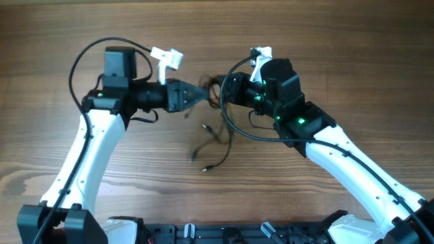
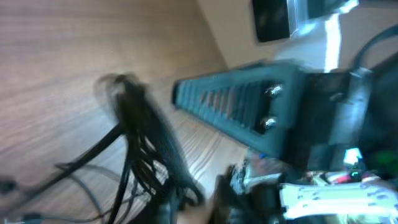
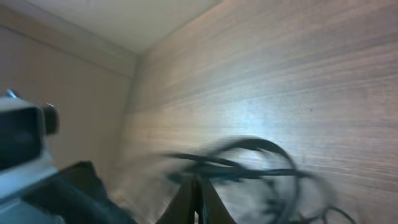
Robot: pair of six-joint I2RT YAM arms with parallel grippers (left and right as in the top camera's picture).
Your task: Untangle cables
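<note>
From overhead, I see the cables (image 1: 211, 135) bunched mid-table between the left gripper (image 1: 198, 95) and the right gripper (image 1: 222, 92). Their long run trails toward the arm bases, with loose ends lying on the wooden table (image 1: 325, 41), and both grippers crowd the knot and hide it. On the left wrist camera the bundle stands roughly upright and blurred beside one ribbed finger (image 2: 236, 106), and I cannot tell how that gripper's jaws stand. On the right wrist camera the fingers are closed together just below smeared loops, and I cannot tell whether they pinch a strand.
</note>
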